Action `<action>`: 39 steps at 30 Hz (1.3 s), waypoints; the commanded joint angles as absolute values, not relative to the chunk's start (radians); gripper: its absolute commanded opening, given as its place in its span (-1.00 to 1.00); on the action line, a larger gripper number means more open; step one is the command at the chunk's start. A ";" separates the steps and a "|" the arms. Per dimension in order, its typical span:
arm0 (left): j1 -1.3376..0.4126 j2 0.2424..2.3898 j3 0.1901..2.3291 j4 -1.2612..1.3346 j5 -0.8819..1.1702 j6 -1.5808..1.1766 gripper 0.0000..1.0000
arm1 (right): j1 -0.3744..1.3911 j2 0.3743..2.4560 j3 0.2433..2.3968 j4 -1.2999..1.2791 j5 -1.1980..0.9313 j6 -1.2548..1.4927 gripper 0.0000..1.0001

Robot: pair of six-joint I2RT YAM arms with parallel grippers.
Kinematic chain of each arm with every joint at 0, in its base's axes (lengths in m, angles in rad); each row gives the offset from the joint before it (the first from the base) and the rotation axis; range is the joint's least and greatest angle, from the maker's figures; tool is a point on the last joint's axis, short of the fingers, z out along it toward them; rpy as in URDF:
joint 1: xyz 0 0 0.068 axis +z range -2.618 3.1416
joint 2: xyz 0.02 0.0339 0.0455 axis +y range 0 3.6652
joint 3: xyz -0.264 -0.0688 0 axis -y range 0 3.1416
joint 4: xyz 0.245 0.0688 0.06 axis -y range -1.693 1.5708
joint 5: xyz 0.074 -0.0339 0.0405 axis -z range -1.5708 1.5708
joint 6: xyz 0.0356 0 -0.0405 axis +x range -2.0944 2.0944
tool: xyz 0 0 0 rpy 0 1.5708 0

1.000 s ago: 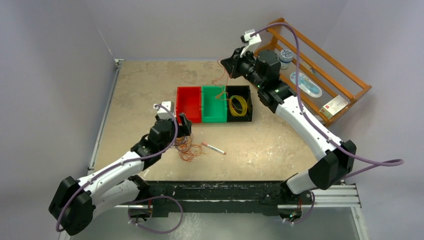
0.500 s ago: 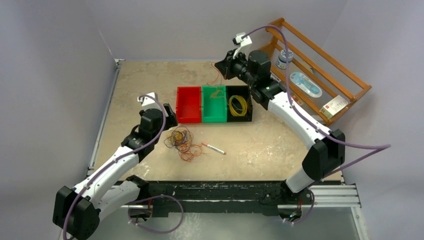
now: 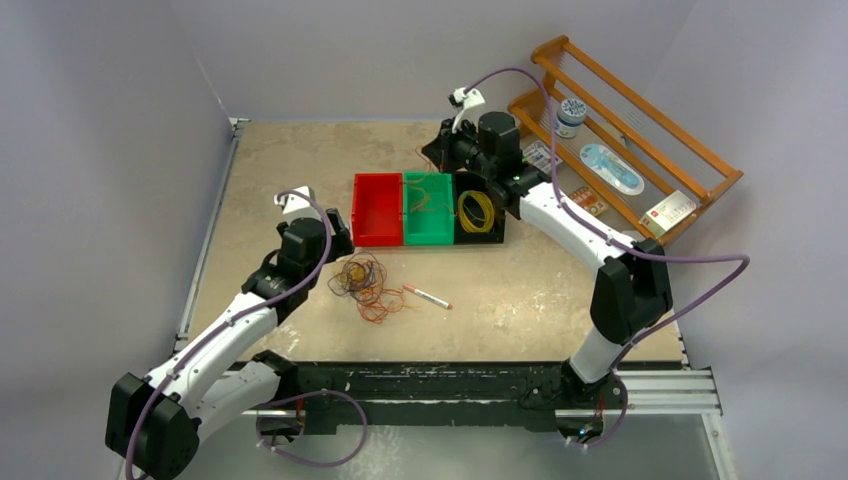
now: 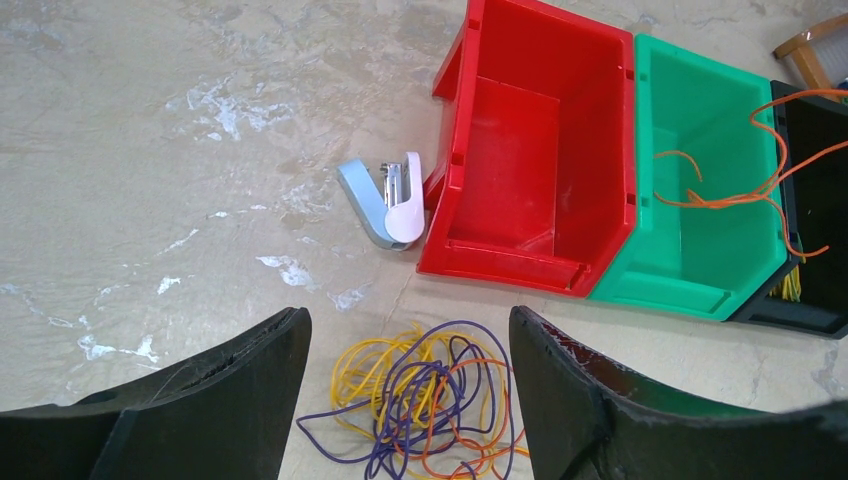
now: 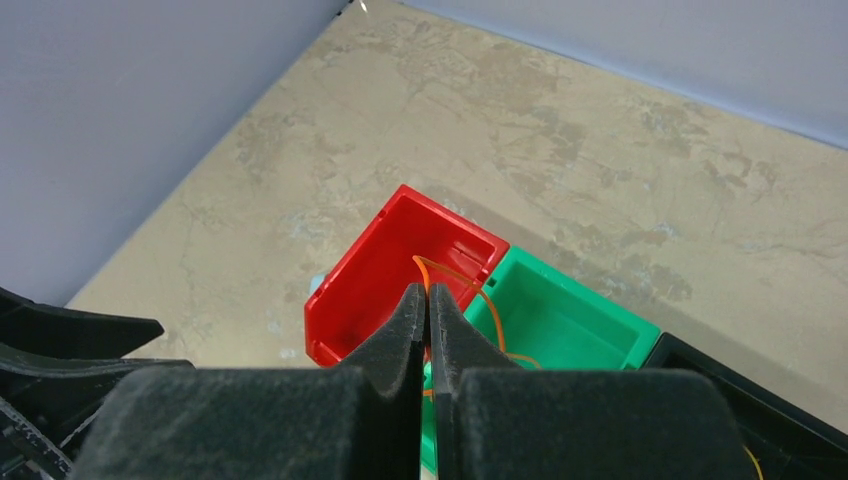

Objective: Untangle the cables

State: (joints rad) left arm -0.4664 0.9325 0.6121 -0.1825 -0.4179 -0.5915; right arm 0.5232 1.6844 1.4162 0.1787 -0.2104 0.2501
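The right pincer is pinched shut on a thin orange wire strand. It holds the strand above the green plastic bin beneath it, apparently to drop the freed strand there. The left pincer hangs open beside the loose tangle of yellow, orange and purple cables on the surface, seemingly poised to pick another.
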 commanded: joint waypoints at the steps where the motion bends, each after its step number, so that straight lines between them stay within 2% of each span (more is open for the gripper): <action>1: -0.462 0.921 0.635 -0.150 -0.423 -0.601 0.44 | 0.521 1.648 1.442 0.246 -0.222 0.248 -1.00; 14: -0.462 0.916 0.612 -0.135 -0.414 -0.601 0.43 | 0.521 1.610 1.559 0.221 -0.211 0.239 -1.00; 26: -0.462 0.910 0.600 -0.139 -0.419 -0.609 0.42 | 0.521 1.618 1.514 0.246 -0.236 0.274 -1.00; 39: -0.462 0.929 0.602 -0.132 -0.417 -0.603 0.42 | 0.522 1.683 1.425 0.264 -0.142 0.268 -1.00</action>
State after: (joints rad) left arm -0.4667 0.9298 0.6067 -0.1795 -0.4152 -0.5915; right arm 0.5232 1.6718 1.4384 0.2165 -0.1749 0.2680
